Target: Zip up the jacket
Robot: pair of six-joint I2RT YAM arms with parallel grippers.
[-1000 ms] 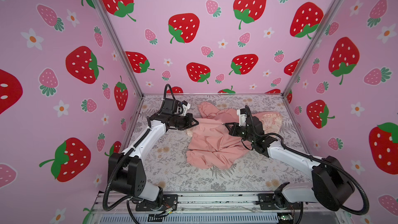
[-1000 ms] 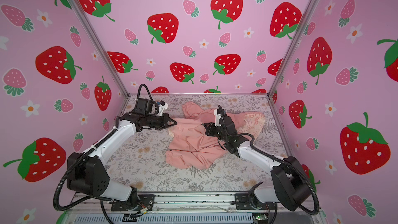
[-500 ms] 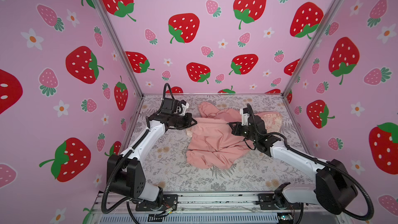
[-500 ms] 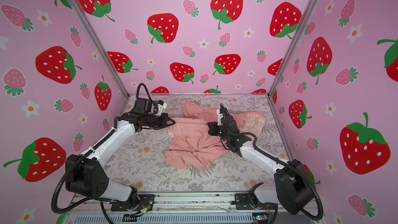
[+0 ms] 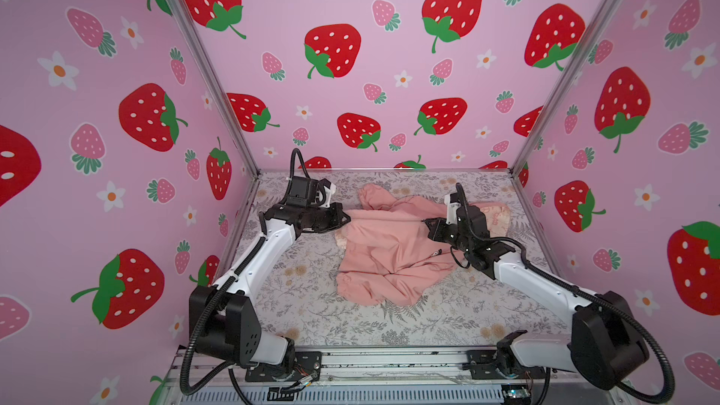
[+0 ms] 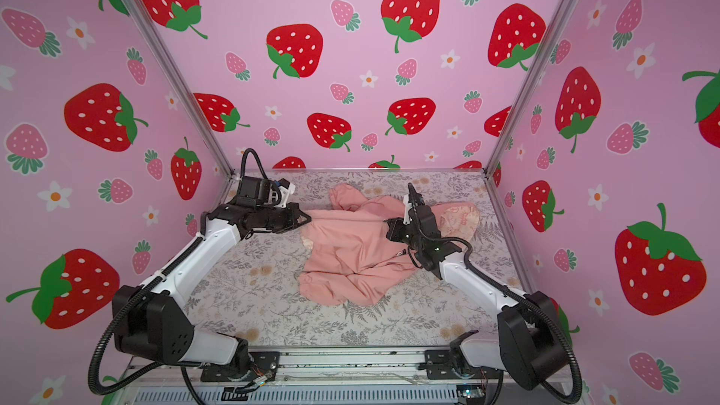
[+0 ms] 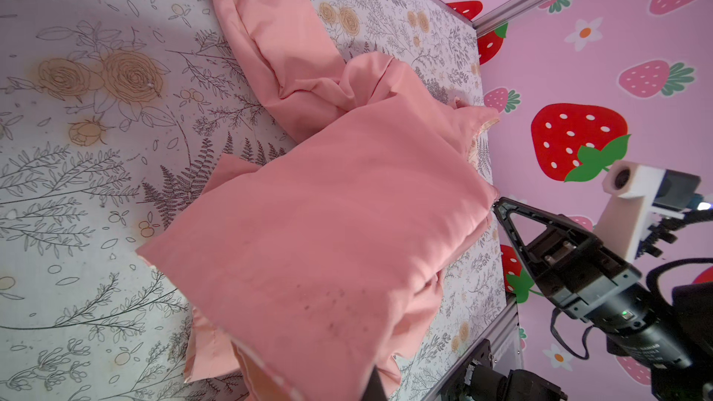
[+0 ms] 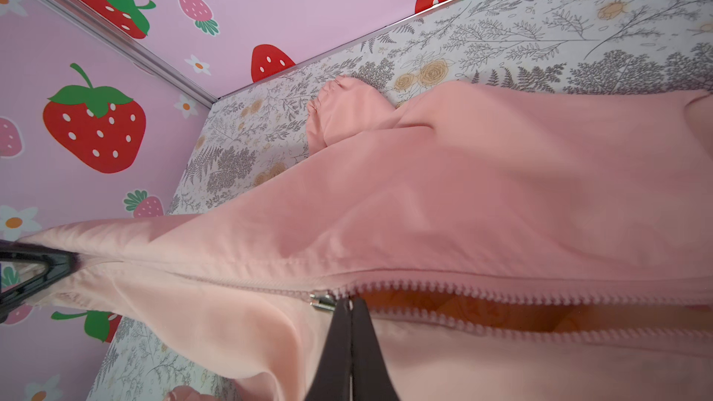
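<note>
The salmon-pink jacket [image 5: 389, 251] lies crumpled on the floral mat and is stretched taut between both grippers; both top views show it [image 6: 350, 255]. My left gripper [image 5: 346, 220] is shut on the jacket's edge at its left end. In the left wrist view the fabric [image 7: 328, 225] covers the jaws, and only one dark fingertip [image 7: 376, 383] shows. My right gripper [image 8: 350, 302] is shut on the zipper pull, right beside the metal slider [image 8: 322, 300]. From the slider toward the left gripper [image 8: 38, 264] the zipper is closed; on the other side its teeth [image 8: 501, 297] stand apart.
The floral mat [image 5: 311, 305] is enclosed by strawberry-print walls with metal corner posts [image 5: 545, 103]. The jacket's hood with cream lining [image 5: 496, 214] lies behind the right arm near the right wall. One sleeve [image 5: 370, 192] points to the back wall.
The right gripper has moved a little to the right with the zipper pull, and the left gripper has drawn slightly left, pulling the jacket tauter between them.
</note>
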